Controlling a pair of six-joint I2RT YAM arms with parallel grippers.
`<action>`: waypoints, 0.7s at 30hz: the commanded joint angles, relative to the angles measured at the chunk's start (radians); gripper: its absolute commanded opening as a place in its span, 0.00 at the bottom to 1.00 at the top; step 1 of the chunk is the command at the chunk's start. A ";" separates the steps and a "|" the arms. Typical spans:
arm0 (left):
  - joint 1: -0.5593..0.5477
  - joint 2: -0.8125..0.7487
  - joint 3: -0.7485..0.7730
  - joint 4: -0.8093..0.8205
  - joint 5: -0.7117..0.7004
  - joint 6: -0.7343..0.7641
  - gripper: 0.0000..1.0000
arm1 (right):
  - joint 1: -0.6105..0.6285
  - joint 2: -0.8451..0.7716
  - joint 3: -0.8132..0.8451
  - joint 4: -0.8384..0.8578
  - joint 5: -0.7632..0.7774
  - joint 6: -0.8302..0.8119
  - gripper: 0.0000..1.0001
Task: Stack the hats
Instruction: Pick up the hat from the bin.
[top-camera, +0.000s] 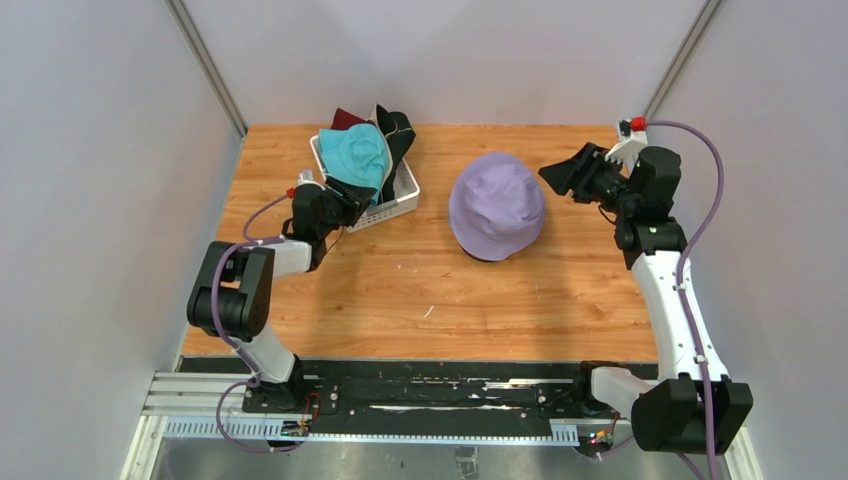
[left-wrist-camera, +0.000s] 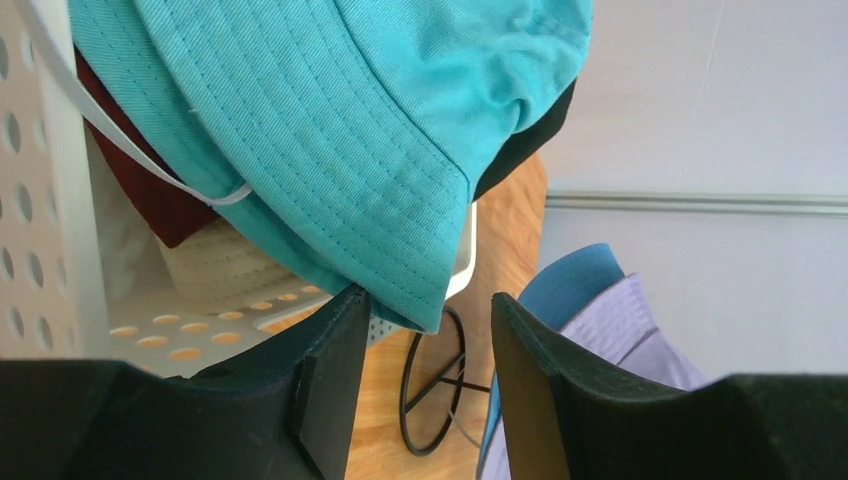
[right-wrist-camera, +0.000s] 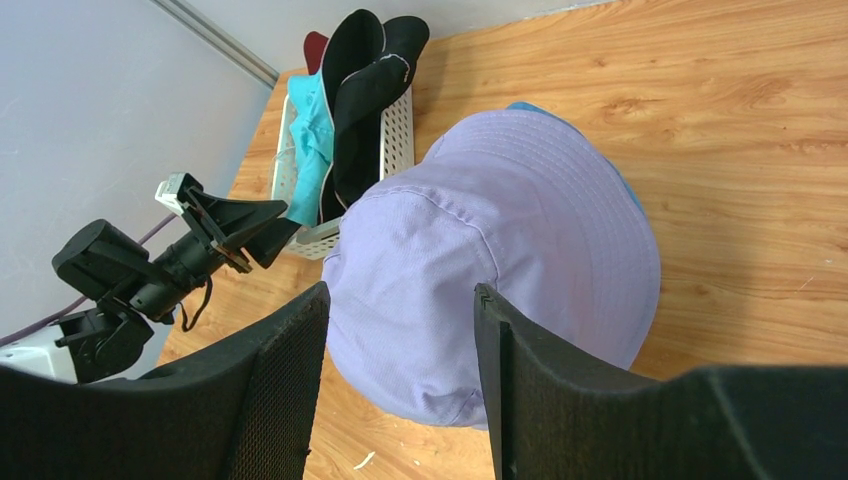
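Plainly the teal hat (left-wrist-camera: 330, 120), atop the basket (top-camera: 403, 203) near the table's (top-camera: 400, 290) far-left corner, hangs its brim just ahead of the empty, parted left gripper (left-wrist-camera: 430, 310), while the right gripper (top-camera: 556, 176), likewise parted, faces the lavender hat (top-camera: 497, 205).

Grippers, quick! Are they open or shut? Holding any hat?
Left gripper: open, empty, at the teal hat brim.
Right gripper: open, empty, facing the purple hat.

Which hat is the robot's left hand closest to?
The teal hat, draped over the top of the basket: its brim hangs right in front of the left gripper. The lavender hat sits farther off on the table.
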 joint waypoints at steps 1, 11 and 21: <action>-0.001 0.064 -0.012 0.155 -0.019 -0.037 0.53 | 0.015 -0.007 -0.017 0.032 0.000 0.000 0.54; -0.001 0.034 -0.076 0.227 -0.102 -0.046 0.47 | 0.015 0.000 -0.027 0.052 -0.011 0.008 0.54; -0.001 0.001 -0.068 0.238 -0.132 -0.031 0.21 | 0.015 0.003 -0.035 0.065 -0.020 0.016 0.54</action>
